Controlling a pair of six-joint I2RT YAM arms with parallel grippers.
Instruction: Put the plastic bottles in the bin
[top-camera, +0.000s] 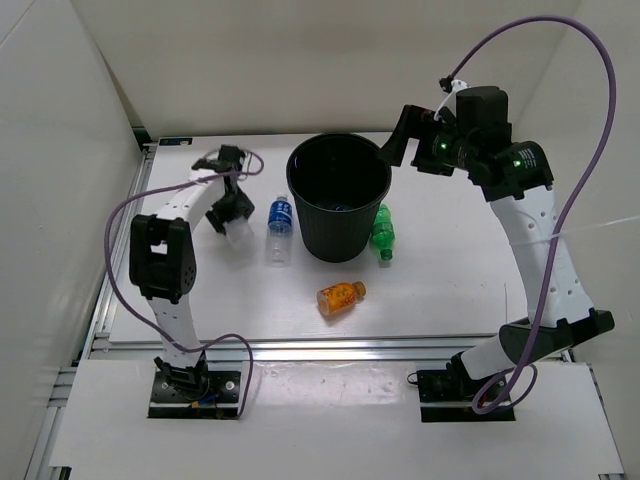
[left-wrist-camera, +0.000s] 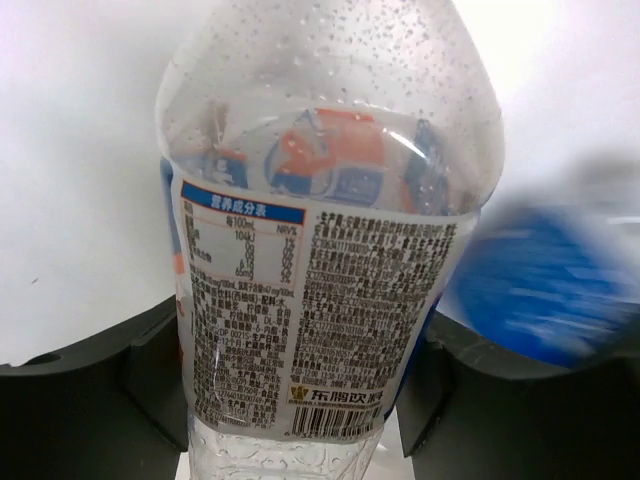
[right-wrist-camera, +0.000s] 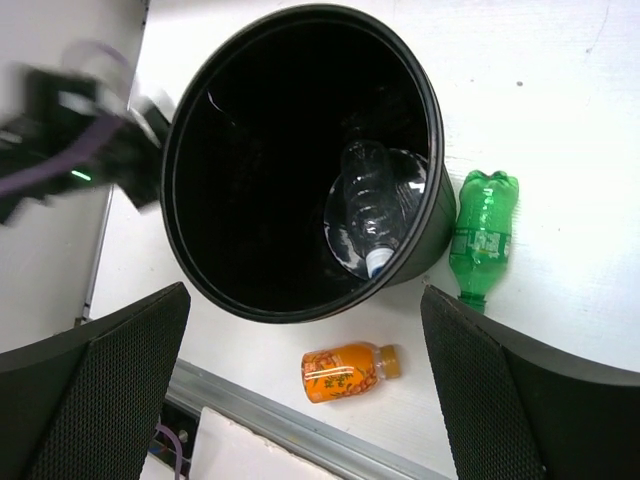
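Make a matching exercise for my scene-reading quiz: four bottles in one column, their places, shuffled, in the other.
Things:
1. green bottle
2. orange bottle
3. blue-label bottle
4. white-label clear bottle

Places:
A. held in the left gripper
B. lying on the table, just right of the bin
C. lying on the table, left of the bin
D. lying on the table, on the bin's near side, apart from it

Pairs: 1-B, 2-D, 3-C, 4-A
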